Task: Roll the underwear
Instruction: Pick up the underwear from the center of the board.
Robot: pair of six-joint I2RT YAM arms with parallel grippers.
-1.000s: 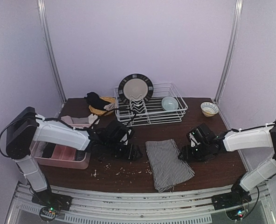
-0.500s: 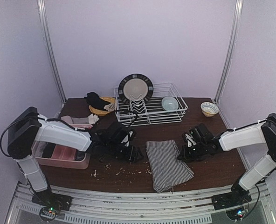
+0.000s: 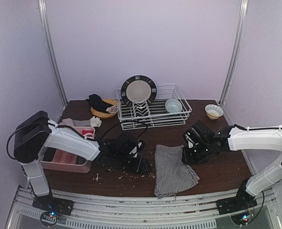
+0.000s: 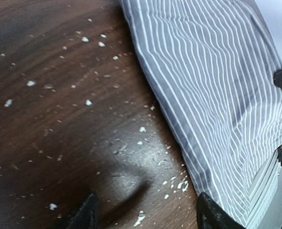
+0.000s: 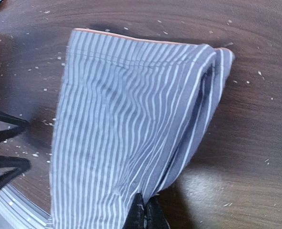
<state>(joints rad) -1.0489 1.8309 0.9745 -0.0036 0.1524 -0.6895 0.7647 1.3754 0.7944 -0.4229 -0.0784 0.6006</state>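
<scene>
The left gripper (image 4: 146, 217) hangs low over the dark wooden worktop (image 4: 60, 119). Its jaws are spread wide, and only the two black fingertips (image 4: 86, 214) show. White crumbs (image 4: 88, 102) lie scattered across the wood. To the right the grey-and-white striped underwear (image 4: 212, 81) lies flat, its edge running slantwise. The right fingertip sits at that edge; whether it touches the cloth is unclear.

Grey white-striped underwear (image 3: 172, 167), spread mostly flat mid-table (image 3: 217, 174) on dark wood, right edge bunched and raised, orange trim along one hem.
</scene>
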